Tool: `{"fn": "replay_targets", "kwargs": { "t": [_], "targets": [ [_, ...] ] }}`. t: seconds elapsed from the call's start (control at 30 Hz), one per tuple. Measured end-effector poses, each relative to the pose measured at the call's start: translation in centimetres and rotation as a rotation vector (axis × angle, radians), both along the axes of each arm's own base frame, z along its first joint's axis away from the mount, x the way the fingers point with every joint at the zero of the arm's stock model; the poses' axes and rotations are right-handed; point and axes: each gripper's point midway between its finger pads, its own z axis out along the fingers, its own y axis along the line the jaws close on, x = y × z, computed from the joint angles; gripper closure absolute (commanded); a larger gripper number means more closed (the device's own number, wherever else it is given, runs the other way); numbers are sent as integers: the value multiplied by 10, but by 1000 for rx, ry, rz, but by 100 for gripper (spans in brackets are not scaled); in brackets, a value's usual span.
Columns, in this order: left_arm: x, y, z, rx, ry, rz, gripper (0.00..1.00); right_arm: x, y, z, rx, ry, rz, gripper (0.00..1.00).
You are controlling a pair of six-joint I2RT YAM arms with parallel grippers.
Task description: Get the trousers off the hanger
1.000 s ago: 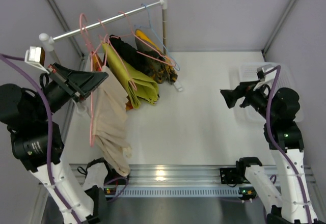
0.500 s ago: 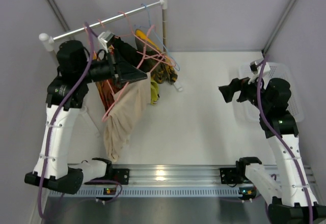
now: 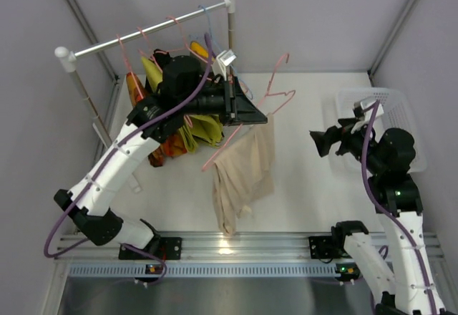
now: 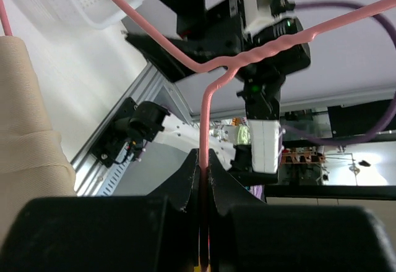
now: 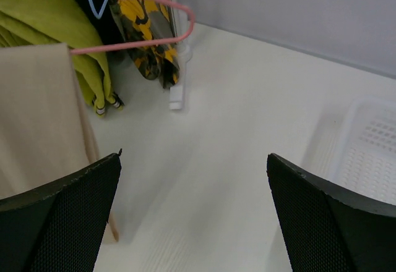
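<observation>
Trousers (image 3: 243, 170) on pink hanger (image 4: 203, 123) mid-table, btwn rack (image 3: 143, 32) & R pincer (image 5: 193, 157).

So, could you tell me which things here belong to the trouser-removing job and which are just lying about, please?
Job: beige trousers; pink hanger they hang on; left claw, shut on that hanger; right claw, open.
Lying about: white basket; clothes rail; yellow-green garment.

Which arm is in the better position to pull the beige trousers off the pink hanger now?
The right arm. The right gripper is open, empty, and faces the beige trousers hanging over the table. The left gripper is shut on the pink hanger, holding it up.
</observation>
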Motion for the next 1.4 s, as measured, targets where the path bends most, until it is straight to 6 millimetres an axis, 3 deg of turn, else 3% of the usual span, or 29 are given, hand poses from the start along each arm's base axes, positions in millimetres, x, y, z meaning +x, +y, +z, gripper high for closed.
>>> {"fn": "replay_targets", "kwargs": {
  "t": [0.23,0.37,0.57,0.7,0.97,1.17,1.4],
  "targets": [
    [31,-35,-5,6,-39,77,100,-28,-2,-24,-33,-38,14,0],
    [45,-50,4,-18,-76,116,100,-34,1,-32,4,-11,22,1],
    [65,-67,20,-49,-118,190,100,-50,8,-67,88,39,39,1],
    [76,-73,33,-68,-147,263,100,-55,16,-77,132,43,75,1],
    [79,-93,58,-136,-173,320,100,-47,23,-71,147,20,114,1],
    [80,-108,49,-123,-156,331,100,-44,26,-57,104,-39,153,0],
    [89,-118,33,-105,-105,359,100,-52,29,-13,-28,-210,228,1]
  ]
}}
